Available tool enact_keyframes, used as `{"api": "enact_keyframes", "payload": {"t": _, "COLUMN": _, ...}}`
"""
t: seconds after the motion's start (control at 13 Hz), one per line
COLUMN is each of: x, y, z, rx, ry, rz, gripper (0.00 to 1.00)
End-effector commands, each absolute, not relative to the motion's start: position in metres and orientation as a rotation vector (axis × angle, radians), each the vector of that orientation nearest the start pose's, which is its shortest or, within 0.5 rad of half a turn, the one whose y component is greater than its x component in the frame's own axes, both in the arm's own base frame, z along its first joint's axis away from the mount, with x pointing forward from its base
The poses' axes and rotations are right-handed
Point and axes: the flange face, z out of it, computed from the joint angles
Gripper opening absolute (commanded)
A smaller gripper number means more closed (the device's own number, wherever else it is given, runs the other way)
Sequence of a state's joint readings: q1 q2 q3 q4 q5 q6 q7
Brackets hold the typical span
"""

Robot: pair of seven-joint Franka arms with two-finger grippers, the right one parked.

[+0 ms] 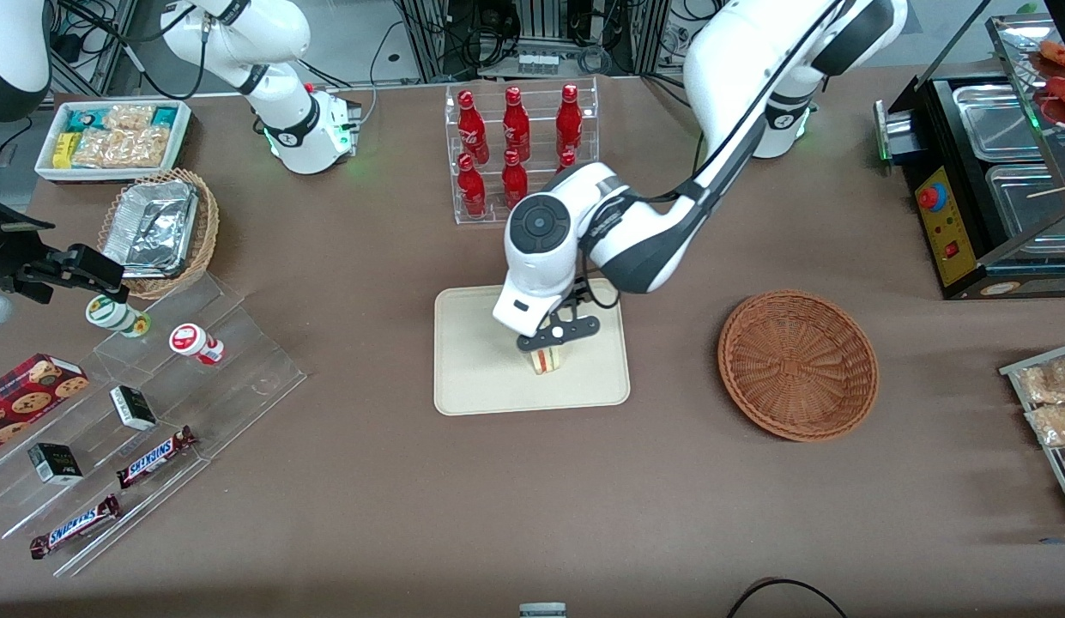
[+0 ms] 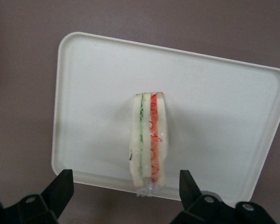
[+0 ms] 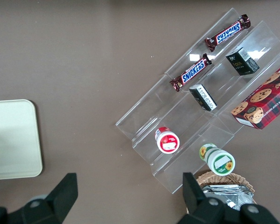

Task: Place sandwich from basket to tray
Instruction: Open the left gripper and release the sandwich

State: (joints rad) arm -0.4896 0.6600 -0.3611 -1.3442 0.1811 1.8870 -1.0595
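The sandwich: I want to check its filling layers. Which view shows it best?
The left wrist view: the sandwich stands on the tray, green and red layers plain, between the open gripper. The front view shows it small, partly under the gripper. The right wrist view shows a tray corner and the snack rack.

Left robot arm reaching down over the tray, fingers spread.

The white arm bends at the elbow and its wrist points down above the tray (image 1: 463,378). The gripper (image 1: 556,336) hangs well above the sandwich (image 1: 546,360), its two black fingers (image 2: 60,186) wide apart, touching nothing.
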Motion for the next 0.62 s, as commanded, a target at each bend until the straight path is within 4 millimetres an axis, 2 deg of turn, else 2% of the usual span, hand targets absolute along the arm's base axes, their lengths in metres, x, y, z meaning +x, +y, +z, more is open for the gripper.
{"api": "enact_keyframes", "payload": {"t": 0.0, "x": 0.543, "y": -0.439, "z": 0.377, "rx": -3.038, "ry": -0.188, "rz": 0.19, "gripper": 1.0}}
{"api": "enact_keyframes", "payload": {"t": 0.23, "x": 0.562, "y": -0.369, "z": 0.398, "rx": -2.98, "ry": -0.055, "rz": 0.318, "gripper": 1.0}}
{"api": "enact_keyframes", "payload": {"t": 0.54, "x": 0.568, "y": -0.275, "z": 0.433, "rx": -3.03, "ry": 0.154, "rz": 0.364, "gripper": 1.0}}
